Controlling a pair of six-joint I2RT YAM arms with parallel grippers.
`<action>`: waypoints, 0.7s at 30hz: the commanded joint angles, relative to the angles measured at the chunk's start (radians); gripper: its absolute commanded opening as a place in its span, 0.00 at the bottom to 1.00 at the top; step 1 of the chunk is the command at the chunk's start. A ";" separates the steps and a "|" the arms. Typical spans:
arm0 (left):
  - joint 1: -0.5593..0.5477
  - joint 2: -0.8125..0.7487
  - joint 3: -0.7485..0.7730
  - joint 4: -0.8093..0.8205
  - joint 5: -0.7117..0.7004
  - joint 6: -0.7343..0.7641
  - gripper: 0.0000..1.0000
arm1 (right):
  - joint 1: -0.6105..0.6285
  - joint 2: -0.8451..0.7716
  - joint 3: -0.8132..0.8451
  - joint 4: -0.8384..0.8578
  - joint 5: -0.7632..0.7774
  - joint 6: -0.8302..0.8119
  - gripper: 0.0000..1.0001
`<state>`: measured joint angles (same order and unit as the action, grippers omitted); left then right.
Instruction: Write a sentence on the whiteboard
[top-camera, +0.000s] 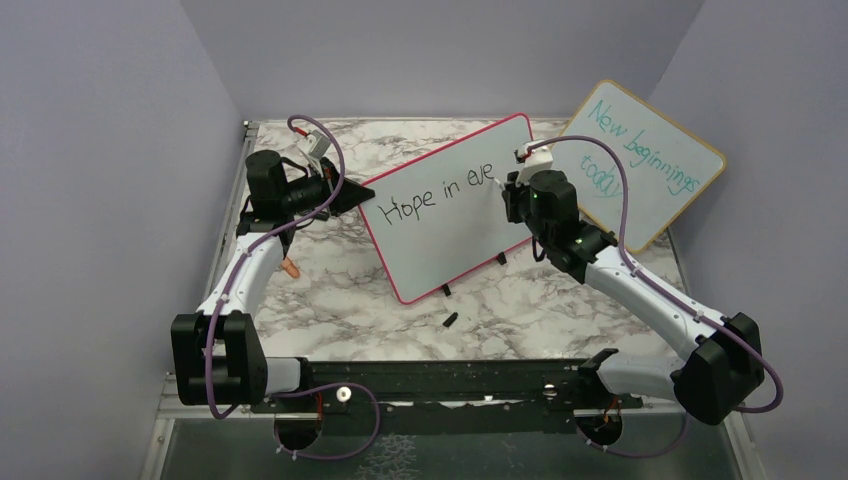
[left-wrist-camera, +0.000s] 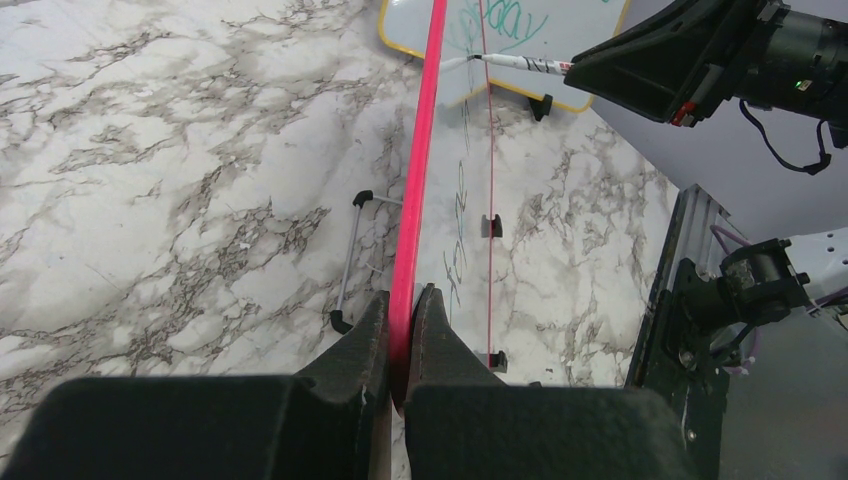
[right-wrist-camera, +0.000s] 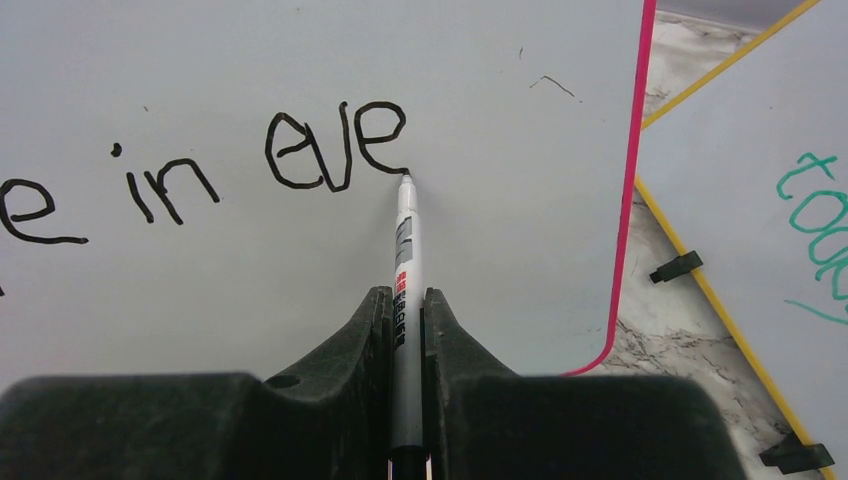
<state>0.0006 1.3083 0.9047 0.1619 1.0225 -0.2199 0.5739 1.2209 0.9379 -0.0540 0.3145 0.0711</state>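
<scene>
**Left hand braces the board while the right hand writes**

The marbled worktop (top-camera: 330, 290) carries the whiteboard (top-camera: 450, 250), propped at a slant mid-scene on its small feet. A second board (top-camera: 650, 165) with teal writing leans at the far right. The left hand (left-wrist-camera: 402, 300) is clamped on the whiteboard's pink-red left edge, probably to stop it shifting under the pen. The right hand (right-wrist-camera: 405, 300) is closed around a marker (right-wrist-camera: 405, 230), which points straight ahead so the tip meets the surface squarely. The sentence (right-wrist-camera: 330, 150) reads "Hope in eve", with the tip at the tail of the last "e".

Only the overhead view shows the whole layout and a small black piece (top-camera: 450, 320) lying near the board's feet. The left wrist view alone shows the pinch on the frame. Both wrist views show the tip touching.
</scene>
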 joint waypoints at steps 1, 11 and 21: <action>-0.011 0.041 -0.033 -0.107 -0.070 0.162 0.00 | -0.002 -0.007 -0.007 0.017 0.044 0.010 0.01; -0.011 0.039 -0.033 -0.107 -0.070 0.161 0.00 | -0.003 -0.037 0.029 0.071 0.040 0.003 0.01; -0.011 0.038 -0.033 -0.107 -0.070 0.163 0.00 | -0.007 0.001 0.064 0.110 0.022 -0.006 0.01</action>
<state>0.0006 1.3083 0.9051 0.1616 1.0237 -0.2195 0.5739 1.2083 0.9611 0.0044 0.3286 0.0738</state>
